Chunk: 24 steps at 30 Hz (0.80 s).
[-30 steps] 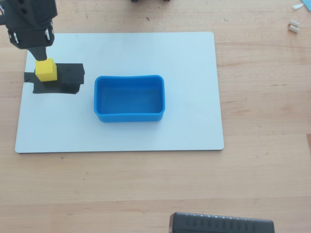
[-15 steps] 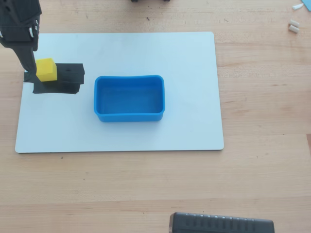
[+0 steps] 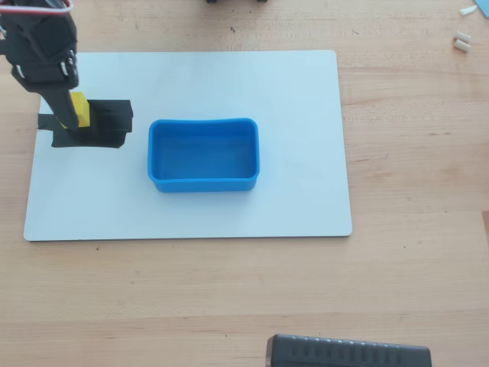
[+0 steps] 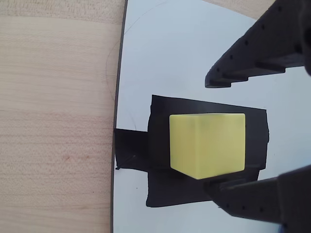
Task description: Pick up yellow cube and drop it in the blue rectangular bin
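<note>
The yellow cube (image 3: 79, 109) sits on a black tape patch (image 3: 114, 122) at the left of the white board; in the wrist view the cube (image 4: 206, 145) fills the middle. My gripper (image 3: 69, 111) is right over the cube. In the wrist view the gripper (image 4: 209, 135) is open with one finger on each side of the cube. The lower finger (image 4: 252, 199) is at the cube's edge and the upper finger (image 4: 252, 53) stands apart from it. The blue rectangular bin (image 3: 157, 145) stands empty in the middle of the board, to the right of the cube.
The white board (image 3: 306, 92) lies on a wooden table (image 3: 412, 153). A dark device (image 3: 348, 353) sits at the bottom edge. Small white pieces (image 3: 461, 40) lie at the top right. The board's left edge (image 4: 116, 145) is close beside the tape patch (image 4: 160, 160).
</note>
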Tool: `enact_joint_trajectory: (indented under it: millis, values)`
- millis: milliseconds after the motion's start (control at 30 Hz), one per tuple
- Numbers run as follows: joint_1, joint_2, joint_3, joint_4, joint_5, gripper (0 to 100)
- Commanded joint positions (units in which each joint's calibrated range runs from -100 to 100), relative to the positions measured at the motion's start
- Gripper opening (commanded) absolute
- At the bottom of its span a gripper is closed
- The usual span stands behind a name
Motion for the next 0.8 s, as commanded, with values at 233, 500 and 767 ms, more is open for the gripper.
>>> enact_joint_trajectory:
  millis: [233,500,767]
  values:
    - [-0.3,-0.3,2.4,-4.0,0.0,32]
    - [-0.8,-0.3,2.4,-3.8,-0.3,16]
    - [-3.3,-3.8,0.8,2.8,-4.2,16]
